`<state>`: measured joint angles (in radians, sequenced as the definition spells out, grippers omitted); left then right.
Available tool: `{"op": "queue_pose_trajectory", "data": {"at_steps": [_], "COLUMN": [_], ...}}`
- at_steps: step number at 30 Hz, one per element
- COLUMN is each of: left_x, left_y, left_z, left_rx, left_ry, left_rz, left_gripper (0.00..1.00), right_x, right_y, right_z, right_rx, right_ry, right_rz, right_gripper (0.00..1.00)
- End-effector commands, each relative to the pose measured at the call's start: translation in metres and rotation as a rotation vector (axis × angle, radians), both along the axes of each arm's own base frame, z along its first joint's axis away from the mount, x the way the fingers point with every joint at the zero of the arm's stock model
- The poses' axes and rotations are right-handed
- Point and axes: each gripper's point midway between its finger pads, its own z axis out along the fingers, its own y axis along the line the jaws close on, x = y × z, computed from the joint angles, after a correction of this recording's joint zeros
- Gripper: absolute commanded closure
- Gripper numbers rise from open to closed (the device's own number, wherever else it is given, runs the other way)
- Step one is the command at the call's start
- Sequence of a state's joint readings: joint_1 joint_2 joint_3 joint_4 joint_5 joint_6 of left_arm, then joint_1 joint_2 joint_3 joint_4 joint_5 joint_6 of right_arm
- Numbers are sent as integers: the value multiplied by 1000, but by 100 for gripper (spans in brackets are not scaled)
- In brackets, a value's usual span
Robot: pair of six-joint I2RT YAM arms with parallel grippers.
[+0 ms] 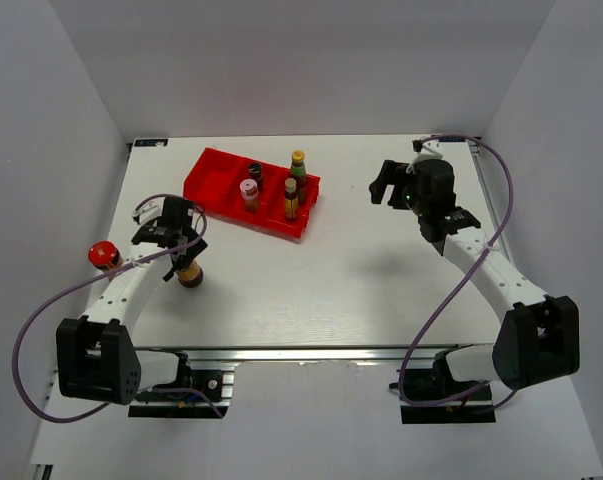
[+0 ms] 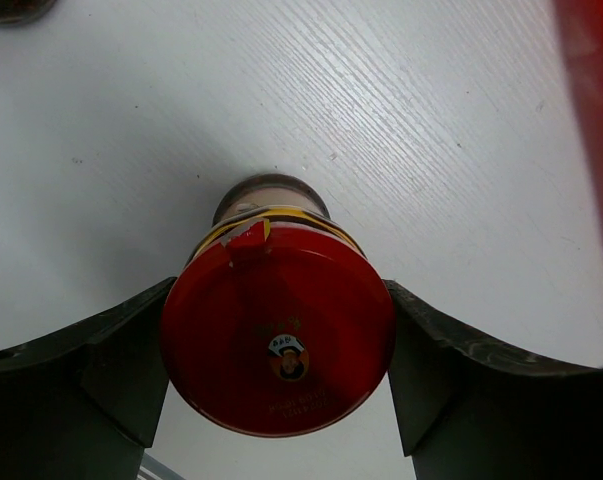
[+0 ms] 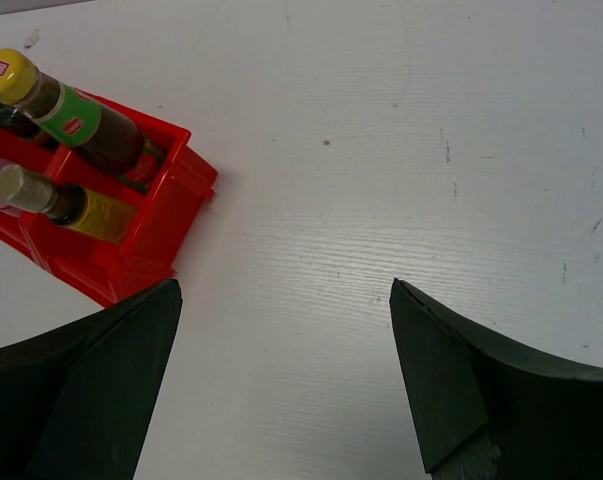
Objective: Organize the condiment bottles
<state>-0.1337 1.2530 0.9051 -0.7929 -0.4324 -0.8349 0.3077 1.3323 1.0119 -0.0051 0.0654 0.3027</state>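
My left gripper [image 1: 182, 246] is closing on a squat brown jar [image 1: 190, 274] at its red lid [image 2: 278, 330], at the left of the table; I cannot tell whether the jar rests on the table. The second red-lidded jar [image 1: 103, 255] stands further left. The red tray [image 1: 213, 170] holds the dark-capped bottle [image 1: 255, 172], the pink-capped bottle [image 1: 249, 191], the yellow-capped bottle [image 1: 298, 163] and a pale-capped bottle with a yellow label [image 1: 291, 198]. My right gripper [image 1: 384, 184] is open and empty [image 3: 286, 290], above bare table right of the tray.
The tray's corner [image 3: 171, 215] lies left of my right fingers, with the yellow-capped bottle [image 3: 71, 115] and the yellow-labelled one [image 3: 66, 203] in it. The tray's edge [image 2: 596, 120] shows at the right of the left wrist view. White walls enclose the table.
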Motion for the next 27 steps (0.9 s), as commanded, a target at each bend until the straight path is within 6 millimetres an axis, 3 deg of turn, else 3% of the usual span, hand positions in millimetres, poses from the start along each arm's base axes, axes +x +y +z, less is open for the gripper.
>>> {"op": "queue_pose_trajectory", "data": {"at_steps": [1, 10, 13, 20, 21, 27], "left_x": [5, 6, 9, 39, 49, 87], "left_y": [2, -7, -10, -13, -14, -11], "left_z": [6, 13, 20, 48, 60, 93], "left_rx": [-5, -44, -55, -47, -49, -2], "left_ry": [-21, -39, -54, -125, -158, -238], "left_rz": [5, -41, -59, -89, -89, -99], "left_gripper": [16, 38, 50, 58, 58, 59], "right_x": [4, 4, 4, 6, 6, 7], "right_y": [-8, -10, -11, -12, -13, -28], "right_z": [6, 3, 4, 3, 3, 0], "right_rx": [-22, -26, -27, -34, -38, -82], "right_ry": [-38, -34, -36, -36, -37, -33], "right_rz": [-31, -38, -41, -48, -50, -123], "right_gripper": [11, 11, 11, 11, 11, 11]}}
